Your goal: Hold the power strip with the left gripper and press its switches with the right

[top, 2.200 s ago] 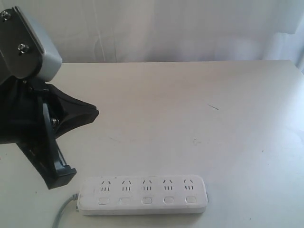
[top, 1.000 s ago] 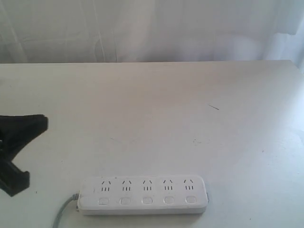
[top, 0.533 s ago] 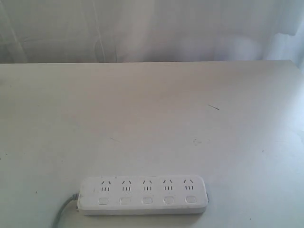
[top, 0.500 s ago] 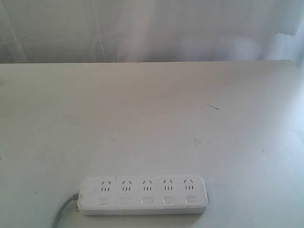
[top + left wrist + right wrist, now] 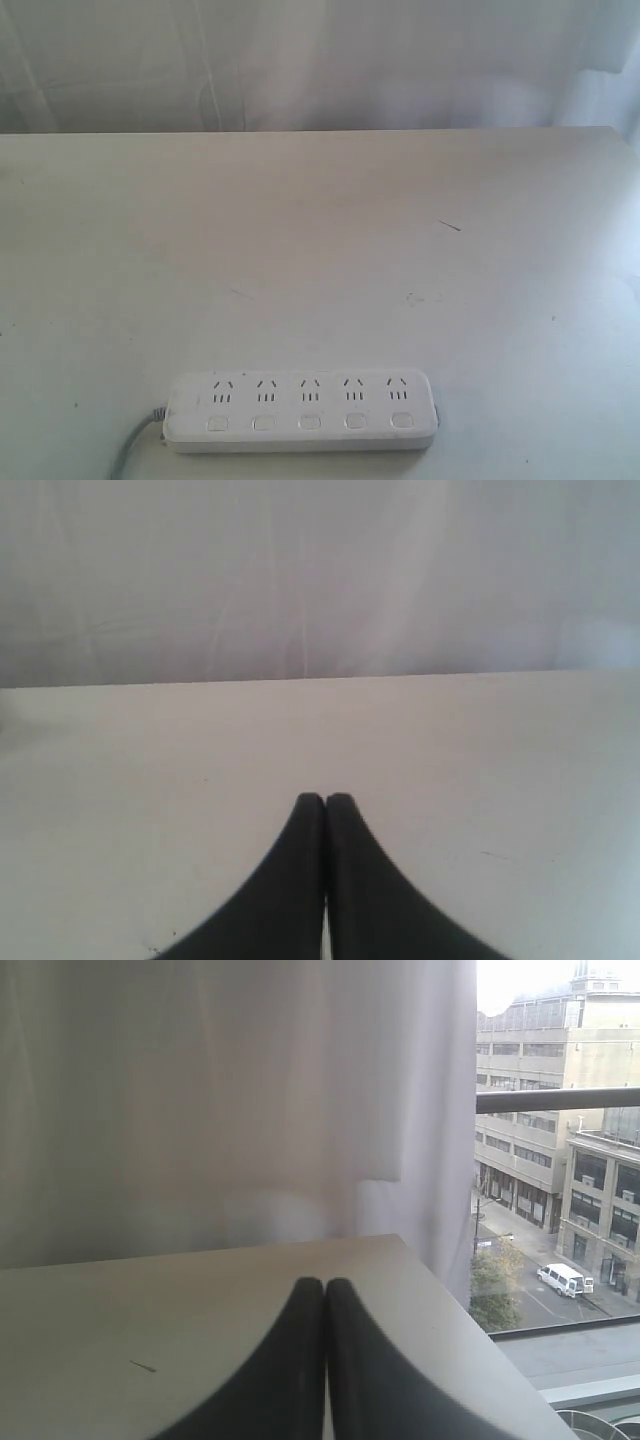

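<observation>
The power strip (image 5: 300, 412) lies flat close to the near edge of the white desk (image 5: 320, 250), left of the middle, with its long side parallel to that edge. Its grey cord (image 5: 130, 452) leaves the left end and runs off toward the near edge. Between the strip and the far edge, where a pale curtain (image 5: 300, 60) hangs, stretches a broad run of desk top carrying one small dark mark (image 5: 450, 226) right of centre. To the strip's right, open desk reaches to the right edge; to its left there is a shorter stretch.

The strip is a long white bar with rounded ends. Five sockets (image 5: 310, 390) sit in a row along its far side, and five switches (image 5: 310, 422), small rounded rectangles, sit one below each socket along its near side.

The left gripper (image 5: 325, 802) shows only in its wrist view: its black fingers are pressed together tip to tip, gripping nothing, above bare desk and pointing at the far edge. The right gripper (image 5: 325, 1284) is likewise closed on nothing, pointing toward the desk's far right corner, past which a window (image 5: 560, 1210) shows buildings and a white van (image 5: 562, 1279).
</observation>
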